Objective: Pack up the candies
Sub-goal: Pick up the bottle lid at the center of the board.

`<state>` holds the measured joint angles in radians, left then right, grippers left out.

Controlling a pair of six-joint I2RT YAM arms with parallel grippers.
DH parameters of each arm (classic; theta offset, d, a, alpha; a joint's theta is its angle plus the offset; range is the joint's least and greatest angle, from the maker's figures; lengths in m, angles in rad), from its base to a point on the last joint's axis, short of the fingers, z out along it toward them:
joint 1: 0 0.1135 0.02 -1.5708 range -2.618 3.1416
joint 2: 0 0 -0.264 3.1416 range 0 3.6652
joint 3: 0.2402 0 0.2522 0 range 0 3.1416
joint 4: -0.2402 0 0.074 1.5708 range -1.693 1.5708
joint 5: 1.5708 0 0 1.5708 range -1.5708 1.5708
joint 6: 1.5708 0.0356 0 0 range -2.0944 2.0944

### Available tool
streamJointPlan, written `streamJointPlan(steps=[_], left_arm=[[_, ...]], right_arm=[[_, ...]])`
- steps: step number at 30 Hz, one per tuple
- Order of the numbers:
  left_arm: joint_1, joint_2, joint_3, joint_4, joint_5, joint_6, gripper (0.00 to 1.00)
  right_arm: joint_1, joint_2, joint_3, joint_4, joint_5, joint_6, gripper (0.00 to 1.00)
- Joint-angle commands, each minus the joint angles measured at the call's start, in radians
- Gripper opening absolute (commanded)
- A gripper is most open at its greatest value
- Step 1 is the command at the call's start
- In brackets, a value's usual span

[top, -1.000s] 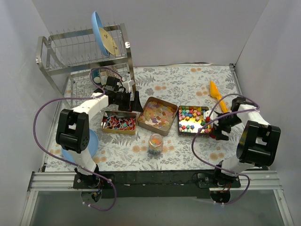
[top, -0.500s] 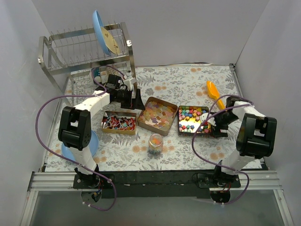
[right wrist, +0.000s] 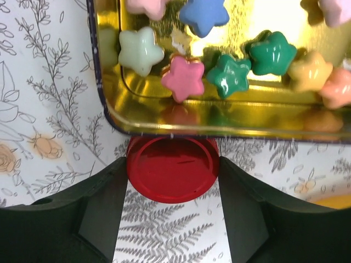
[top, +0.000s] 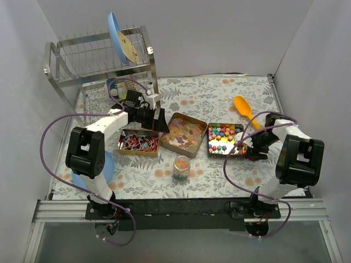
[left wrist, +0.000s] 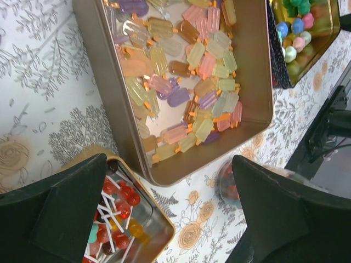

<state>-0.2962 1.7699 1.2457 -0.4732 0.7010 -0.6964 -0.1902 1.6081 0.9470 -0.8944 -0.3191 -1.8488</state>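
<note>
1. Right gripper (right wrist: 173, 164) clamps a red lid (right wrist: 173, 178) by its sides, fingers pressed against the rim. The lid lies on the table (right wrist: 49, 109) just beside the gold tin (right wrist: 164, 127).
2. Star candies (right wrist: 185, 78) lie loose in that tin, just beyond the fingertips. They look light, hard and glossy, likely to slip, so pinch one across its body.
3. Left gripper (left wrist: 168, 164) hangs wide apart and empty above the flat pieces (left wrist: 186, 71) and lollipops (left wrist: 118, 211).
4. Jar (top: 181, 167) stands in front of the tins, between both arms.
</note>
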Motion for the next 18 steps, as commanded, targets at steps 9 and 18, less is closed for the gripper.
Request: streamJointPlan(steps=[9, 18], left_arm=[[0.006, -0.438, -0.353, 0.163, 0.122, 0.224, 0.98], [0.000, -0.592, -0.460, -0.134, 0.431, 0.690, 0.97]], right_arm=[[-0.103, -0.212, 0.097, -0.139, -0.014, 0.281, 0.59], [-0.114, -0.192, 0.462, -0.293, -0.207, 0.615, 0.57]])
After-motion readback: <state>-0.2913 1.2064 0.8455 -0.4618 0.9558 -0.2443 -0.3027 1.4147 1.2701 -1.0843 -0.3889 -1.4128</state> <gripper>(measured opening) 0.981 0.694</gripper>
